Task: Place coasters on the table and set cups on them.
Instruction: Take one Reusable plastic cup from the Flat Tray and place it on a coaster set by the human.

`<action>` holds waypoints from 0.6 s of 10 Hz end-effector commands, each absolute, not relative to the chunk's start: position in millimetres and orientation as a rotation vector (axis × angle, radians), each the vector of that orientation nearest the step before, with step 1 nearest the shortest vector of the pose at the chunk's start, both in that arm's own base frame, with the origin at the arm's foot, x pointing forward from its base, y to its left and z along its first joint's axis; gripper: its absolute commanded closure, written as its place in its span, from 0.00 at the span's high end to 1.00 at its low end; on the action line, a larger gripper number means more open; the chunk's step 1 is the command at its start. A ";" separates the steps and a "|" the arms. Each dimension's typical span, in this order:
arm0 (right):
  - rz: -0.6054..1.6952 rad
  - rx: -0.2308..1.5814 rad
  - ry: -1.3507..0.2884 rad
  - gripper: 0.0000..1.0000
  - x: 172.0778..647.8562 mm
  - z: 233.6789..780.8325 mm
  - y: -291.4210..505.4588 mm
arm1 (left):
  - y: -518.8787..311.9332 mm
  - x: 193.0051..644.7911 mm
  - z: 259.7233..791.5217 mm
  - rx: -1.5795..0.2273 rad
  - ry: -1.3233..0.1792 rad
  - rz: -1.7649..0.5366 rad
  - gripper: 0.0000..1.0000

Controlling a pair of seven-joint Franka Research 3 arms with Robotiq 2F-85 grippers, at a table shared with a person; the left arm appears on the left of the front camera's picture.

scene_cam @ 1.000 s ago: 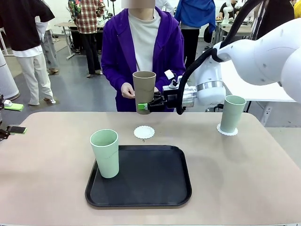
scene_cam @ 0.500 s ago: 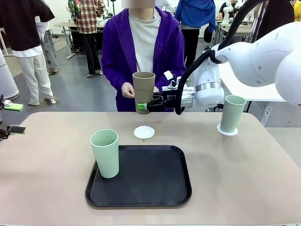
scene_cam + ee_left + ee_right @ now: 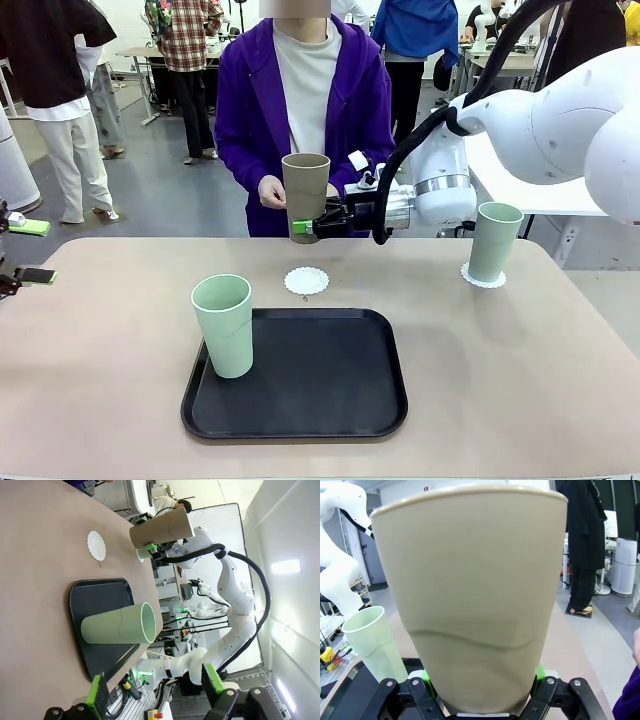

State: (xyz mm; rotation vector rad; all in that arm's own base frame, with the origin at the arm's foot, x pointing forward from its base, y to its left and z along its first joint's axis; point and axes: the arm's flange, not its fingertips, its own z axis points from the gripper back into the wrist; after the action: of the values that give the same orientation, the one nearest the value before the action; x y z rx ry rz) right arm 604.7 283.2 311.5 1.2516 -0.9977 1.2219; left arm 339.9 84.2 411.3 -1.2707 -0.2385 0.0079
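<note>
Front view: the right gripper [image 3: 309, 228] is clamped sideways on the base of the tall brownish tan matte tumbler [image 3: 306, 185], holding it upright in the air at 12 o'clock over the far edge of the large beige-pink matte surface [image 3: 520, 380]. A person's hand [image 3: 270, 192] sits at the tumbler's 9 o'clock side; whether it touches the tumbler cannot be told. Below the tumbler and well apart from it, a small round white lacy-edged coaster [image 3: 306, 281] lies bare on the surface, just beyond the 12 o'clock rim of the black rounded-corner tray [image 3: 330, 390]. A pale mint green tapered tumbler [image 3: 224, 325] stands upright at the tray's 9 o'clock edge. At 2 o'clock on the surface a second pale mint green tumbler [image 3: 495, 241] stands upright on another white lacy coaster [image 3: 469, 273]. In the right wrist view the tan tumbler rises between the green pads, held at its foot. In the left wrist view the left gripper [image 3: 151, 674] has its fingers spread wide with nothing between them, hanging off to the side of the tray
</note>
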 end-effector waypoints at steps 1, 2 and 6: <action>1.275 1.303 -0.936 0.78 613.1 297.9 287.1 | 85.0 338.6 411.1 -1.279 -0.253 -0.001 1.00; 1.312 1.293 -0.923 0.78 616.9 291.1 288.4 | 85.0 338.6 411.1 -1.279 -0.253 -0.001 1.00; 1.311 1.297 -0.891 0.78 636.5 264.7 290.4 | 85.0 338.6 411.1 -1.279 -0.253 -0.001 1.00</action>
State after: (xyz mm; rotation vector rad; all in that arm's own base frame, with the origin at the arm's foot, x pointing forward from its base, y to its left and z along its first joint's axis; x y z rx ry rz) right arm 620.7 287.8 265.0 1.2840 -0.9205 1.2979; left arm 339.9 84.2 411.3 -1.2707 -0.2385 0.0079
